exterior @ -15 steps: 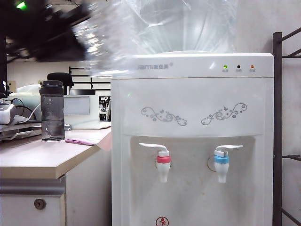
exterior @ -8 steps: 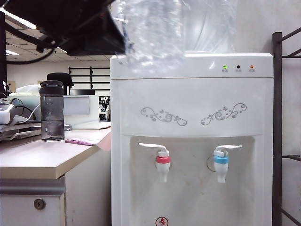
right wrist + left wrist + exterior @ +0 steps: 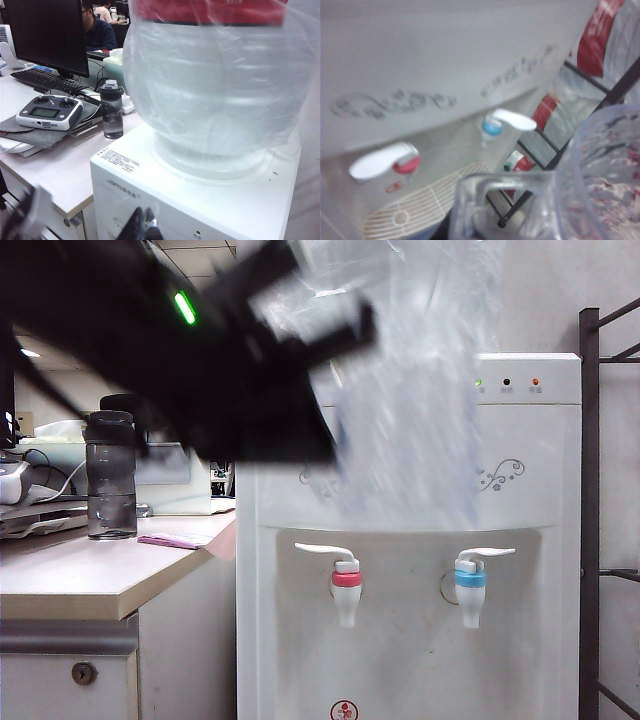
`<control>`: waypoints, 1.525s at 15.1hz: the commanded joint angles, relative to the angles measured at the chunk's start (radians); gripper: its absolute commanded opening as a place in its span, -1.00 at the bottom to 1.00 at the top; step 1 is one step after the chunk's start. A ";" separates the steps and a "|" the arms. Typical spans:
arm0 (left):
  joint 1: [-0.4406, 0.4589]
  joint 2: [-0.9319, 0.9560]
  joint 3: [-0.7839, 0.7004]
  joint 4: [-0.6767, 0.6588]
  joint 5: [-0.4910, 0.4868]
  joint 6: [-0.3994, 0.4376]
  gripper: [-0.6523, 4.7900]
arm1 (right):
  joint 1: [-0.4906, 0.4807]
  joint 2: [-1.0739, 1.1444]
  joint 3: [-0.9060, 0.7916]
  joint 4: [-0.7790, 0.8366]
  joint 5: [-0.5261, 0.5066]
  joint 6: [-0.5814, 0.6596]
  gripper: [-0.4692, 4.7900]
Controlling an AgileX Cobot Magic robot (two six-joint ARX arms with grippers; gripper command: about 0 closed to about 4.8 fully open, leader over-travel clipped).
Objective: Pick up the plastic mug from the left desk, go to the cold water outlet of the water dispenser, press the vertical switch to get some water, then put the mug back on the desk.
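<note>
The left gripper (image 3: 335,335), at the end of a dark, blurred arm crossing the upper left of the exterior view, is clamped on the plastic mug (image 3: 420,430), which hangs in the air before the upper front of the water dispenser (image 3: 400,640), above and between its two taps. In the left wrist view the mug (image 3: 590,185) fills the near corner, its clear wall and handle showing; whether anything is in it cannot be told through the blur. Beyond it stand the cold water outlet (image 3: 492,128) with its blue collar and the vertical switch (image 3: 514,119) on top, well apart from the mug, and the red-collared tap (image 3: 406,165) to the left. The big clear bottle (image 3: 215,85) sits on top of the dispenser and holds water. On the left desk (image 3: 70,580) a smoky-grey bottle (image 3: 110,475) stands upright, lid on. The right gripper (image 3: 142,225) hovers high, near the dispenser's top; how far its fingers stand apart cannot be told.
</note>
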 commanded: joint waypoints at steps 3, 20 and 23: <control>-0.008 0.215 0.002 0.159 -0.006 -0.012 -0.78 | 0.000 -0.013 0.004 0.014 0.001 -0.002 -0.83; -0.005 0.531 0.245 0.153 0.016 -0.060 -0.78 | 0.000 -0.031 0.004 -0.037 0.001 -0.002 -0.83; 0.002 0.584 0.245 0.266 -0.010 -0.058 -0.78 | 0.000 -0.031 0.004 -0.046 0.002 -0.002 -0.83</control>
